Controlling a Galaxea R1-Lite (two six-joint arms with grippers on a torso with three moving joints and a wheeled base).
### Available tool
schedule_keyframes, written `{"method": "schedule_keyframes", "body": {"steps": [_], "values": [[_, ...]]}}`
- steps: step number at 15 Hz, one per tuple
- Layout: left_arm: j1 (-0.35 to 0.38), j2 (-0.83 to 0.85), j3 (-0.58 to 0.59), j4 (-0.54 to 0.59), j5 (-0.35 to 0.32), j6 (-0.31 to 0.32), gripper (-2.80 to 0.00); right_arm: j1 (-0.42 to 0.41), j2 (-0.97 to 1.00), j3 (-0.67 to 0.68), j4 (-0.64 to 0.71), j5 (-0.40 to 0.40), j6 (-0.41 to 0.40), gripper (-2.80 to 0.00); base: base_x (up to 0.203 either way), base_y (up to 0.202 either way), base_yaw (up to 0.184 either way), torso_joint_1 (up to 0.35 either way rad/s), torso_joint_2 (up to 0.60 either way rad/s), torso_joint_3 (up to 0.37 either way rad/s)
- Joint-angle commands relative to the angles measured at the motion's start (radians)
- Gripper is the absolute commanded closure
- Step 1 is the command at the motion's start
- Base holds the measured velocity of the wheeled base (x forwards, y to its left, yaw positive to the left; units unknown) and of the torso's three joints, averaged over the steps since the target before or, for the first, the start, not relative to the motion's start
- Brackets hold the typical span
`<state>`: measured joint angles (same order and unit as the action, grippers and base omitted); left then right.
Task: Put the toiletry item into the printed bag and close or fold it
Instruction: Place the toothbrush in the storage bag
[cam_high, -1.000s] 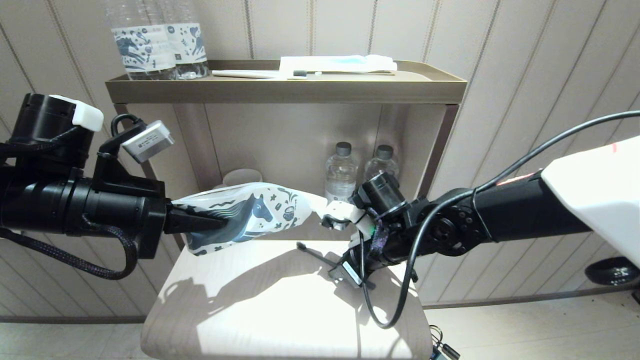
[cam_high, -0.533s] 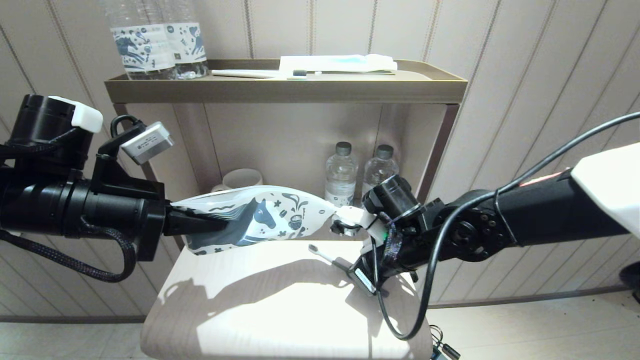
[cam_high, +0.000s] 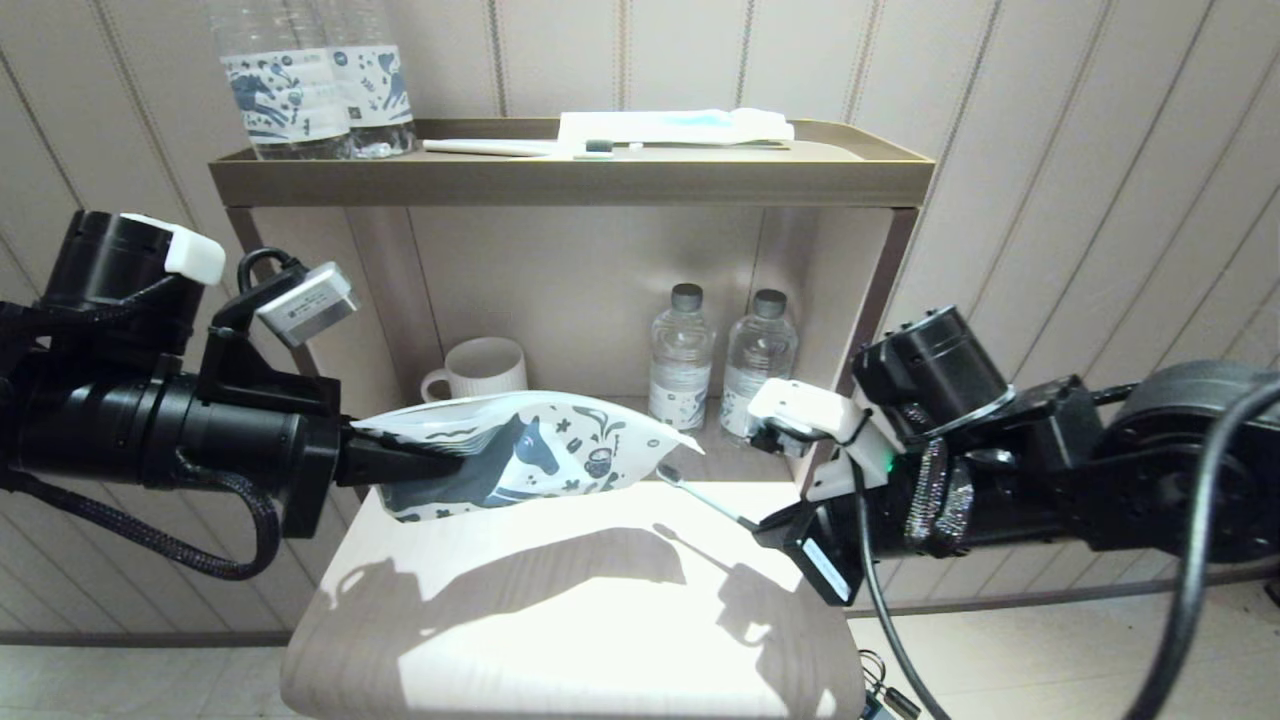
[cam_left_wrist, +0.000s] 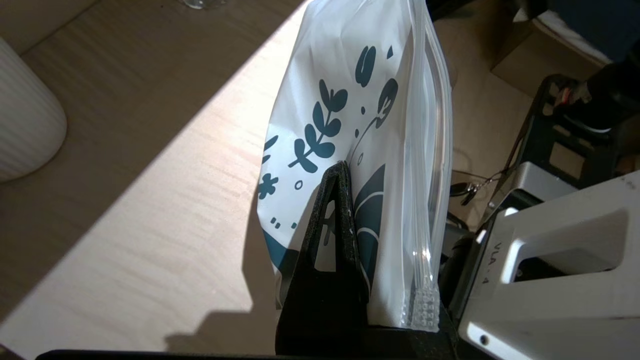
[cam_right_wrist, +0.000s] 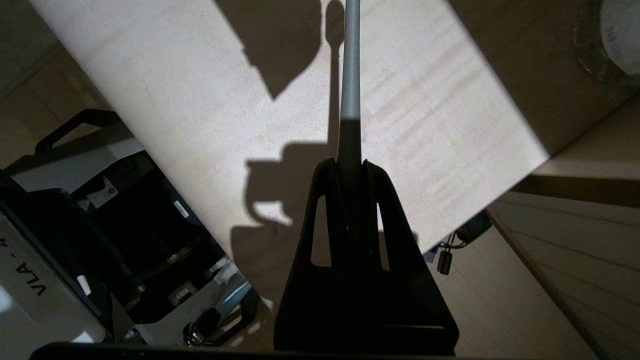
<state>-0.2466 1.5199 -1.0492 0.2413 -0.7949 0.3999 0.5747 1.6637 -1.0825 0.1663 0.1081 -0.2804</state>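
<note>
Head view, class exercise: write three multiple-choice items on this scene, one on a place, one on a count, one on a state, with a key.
1. Where is the mug?
A. top tray
B. lower shelf, left of the bottles
C. floor

2. How many bottles stand on the lower shelf?
A. one
B. two
C. four

3. What does the right pincer hold?
A. nothing
B. the printed bag
C. the toothbrush

Key: 1 B, it stands beside the bottles; 2 B, two caps show; 3 C, it is shut on the toothbrush, while the left pincer holds the printed bag.

Pale ribbed panelling (cam_high: 1050, 150) lines the wall behind both pincers; a brown open-fronted shelf unit (cam_high: 570, 180) stands beyond them, a sunlit light-wood tabletop (cam_high: 560, 620) beneath.
</note>
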Motion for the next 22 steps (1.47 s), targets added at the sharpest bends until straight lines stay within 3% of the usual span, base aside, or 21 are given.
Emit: {"method": "schedule_keyframes", "body": {"steps": [1,4,8,10,11,13,18,22], "values": [[0.001,0.023,0.035,-0.039,-0.010,0.051,0.00,-0.029,-0.136,0.024,0.033,0.001,-0.013,0.00,0.000,0.000,0.000,0.000,0.00,0.000],[-0.027,0.081,0.003,-0.084,0.004,0.117,0.00,-0.035,-0.235,-0.080,0.264,0.002,-0.030,0.00,0.000,0.000,0.000,0.000,0.00,0.000],[-0.198,0.170,-0.057,-0.085,0.198,0.161,0.00,0.009,-0.230,-0.357,0.519,0.028,-0.033,0.00,0.000,0.000,0.000,0.000,0.00,0.000],[-0.260,0.207,-0.072,-0.092,0.243,0.170,0.00,0.026,-0.176,-0.483,0.645,0.143,-0.024,0.00,0.000,0.000,0.000,0.000,0.00,0.000],[-0.281,0.223,-0.086,-0.099,0.250,0.171,0.00,0.026,-0.140,-0.555,0.725,0.220,-0.019,0.00,0.000,0.000,0.000,0.000,0.00,0.000],[-0.298,0.251,-0.114,-0.105,0.253,0.169,0.00,0.029,-0.076,-0.649,0.857,0.277,-0.014,0.00,0.000,0.000,0.000,0.000,0.00,0.000],[-0.304,0.263,-0.113,-0.136,0.272,0.173,0.00,0.022,0.073,-0.764,1.029,0.283,-0.001,0.00,0.000,0.000,0.000,0.000,0.00,0.000],[-0.310,0.258,-0.106,-0.140,0.272,0.175,0.00,0.004,0.143,-0.846,1.052,0.274,0.006,0.00,0.000,0.000,0.000,0.000,0.00,0.000]]}}
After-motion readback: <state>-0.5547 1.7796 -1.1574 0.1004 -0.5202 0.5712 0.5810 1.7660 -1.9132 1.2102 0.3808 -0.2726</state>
